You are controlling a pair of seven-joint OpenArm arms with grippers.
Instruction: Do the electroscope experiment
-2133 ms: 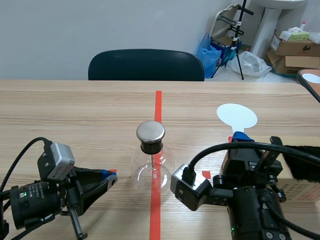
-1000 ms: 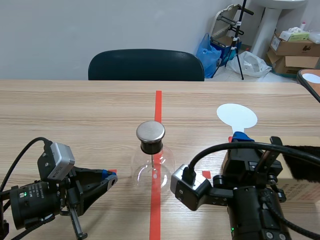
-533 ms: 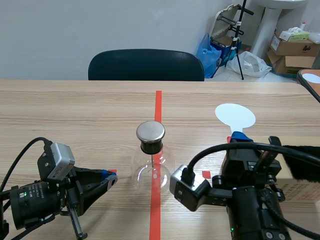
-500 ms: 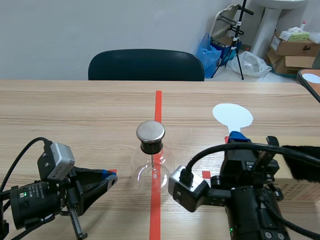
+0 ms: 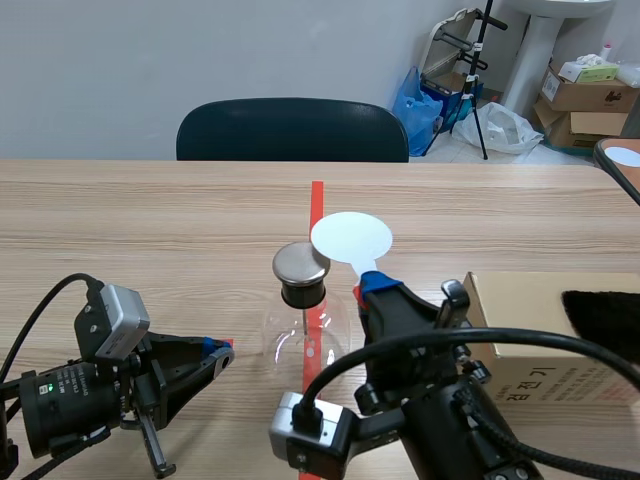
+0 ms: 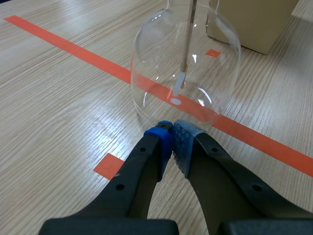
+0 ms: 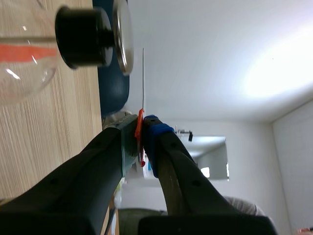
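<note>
Two grippers work here: left gripper (image 6: 171,133), closed on nothing, sits just before the glass electroscope flask (image 5: 303,335) at mid-table. Right gripper (image 5: 372,288) pinches the white disc wand (image 5: 350,238) near the flask's metal cap (image 5: 298,263). Likely the charging step; next, bring the disc gently onto the cap.

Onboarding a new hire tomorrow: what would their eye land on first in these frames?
First, the white disc, pinched in the right gripper and held up close to the metal cap of the glass flask on the red tape line at mid-table. Next, the left gripper, shut on nothing, low by the flask's base.
</note>
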